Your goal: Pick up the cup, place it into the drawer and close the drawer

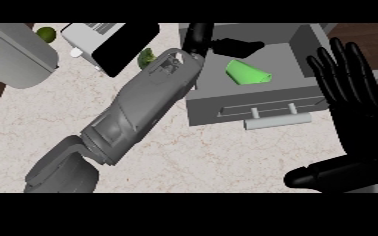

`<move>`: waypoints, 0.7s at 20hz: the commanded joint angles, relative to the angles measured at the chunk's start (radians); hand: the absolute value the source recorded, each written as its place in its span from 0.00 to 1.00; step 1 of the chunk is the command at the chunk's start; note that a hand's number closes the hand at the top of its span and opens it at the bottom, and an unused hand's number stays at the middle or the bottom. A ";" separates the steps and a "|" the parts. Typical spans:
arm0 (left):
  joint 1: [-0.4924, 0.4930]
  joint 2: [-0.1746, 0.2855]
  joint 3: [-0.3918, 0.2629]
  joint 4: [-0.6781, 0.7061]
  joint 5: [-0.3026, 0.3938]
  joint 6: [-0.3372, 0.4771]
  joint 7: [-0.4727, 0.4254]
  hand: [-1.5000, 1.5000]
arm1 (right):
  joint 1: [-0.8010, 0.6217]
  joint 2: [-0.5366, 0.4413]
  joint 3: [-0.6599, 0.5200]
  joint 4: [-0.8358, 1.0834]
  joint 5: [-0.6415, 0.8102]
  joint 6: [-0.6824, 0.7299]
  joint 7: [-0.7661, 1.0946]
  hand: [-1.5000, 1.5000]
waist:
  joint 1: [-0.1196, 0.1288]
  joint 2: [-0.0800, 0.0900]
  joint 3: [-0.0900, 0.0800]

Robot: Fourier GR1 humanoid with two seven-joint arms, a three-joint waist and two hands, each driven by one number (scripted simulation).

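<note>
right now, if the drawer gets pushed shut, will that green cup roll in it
Lying on its side, the cup probably rolls slightly, curving because it tapers. It looks rigid and light. The drawer walls should contain it.

This is a kitchen: a pale, speckled stone counter (221, 155) runs throughout, a white toaster (103, 40) stands at the upper left with a green fruit (46, 33) near it, and a grey drawer (210, 111) with a bar handle (277, 122) stands open at the right.
</note>
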 commanded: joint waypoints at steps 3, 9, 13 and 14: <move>0.012 0.000 0.025 -0.111 0.095 -0.008 -0.090 0.00 | 0.054 -0.001 -0.011 -0.028 -0.066 0.031 0.011 0.00 | 0.035 -0.015 -0.001; 0.054 0.003 0.110 -0.121 0.116 -0.109 -0.108 0.00 | 0.065 -0.067 -0.088 -0.055 -0.145 0.070 0.045 1.00 | 0.098 -0.026 -0.001; 0.098 0.065 0.139 -0.215 0.126 -0.076 -0.074 0.00 | 0.062 -0.130 -0.090 -0.039 -0.132 0.140 0.041 1.00 | 0.118 -0.030 -0.002; 0.083 0.098 0.156 -0.212 0.131 -0.095 -0.065 0.00 | 0.075 -0.127 -0.037 -0.075 -0.067 0.140 0.049 1.00 | 0.117 -0.030 -0.002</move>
